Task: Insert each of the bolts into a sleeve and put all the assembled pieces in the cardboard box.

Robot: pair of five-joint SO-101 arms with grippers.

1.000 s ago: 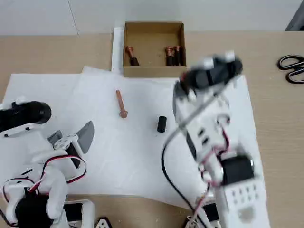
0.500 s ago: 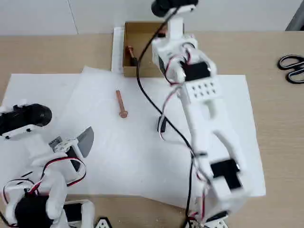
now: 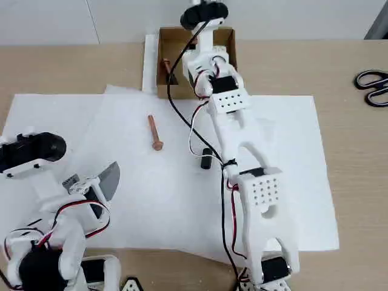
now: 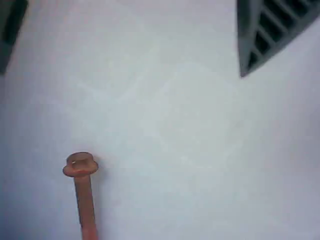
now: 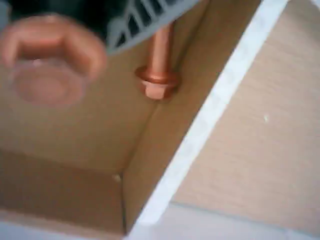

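Hovering over cardboard box (image 3: 179, 91) at counter's far edge: right hand (image 5: 90, 25), clamped on bolt-and-sleeve piece (image 5: 45, 55). Risk: release near box wall may tip it outside. Left hand (image 3: 91, 177) open; loose bolt (image 3: 154, 132), sleeve (image 3: 206, 159) mid-counter.
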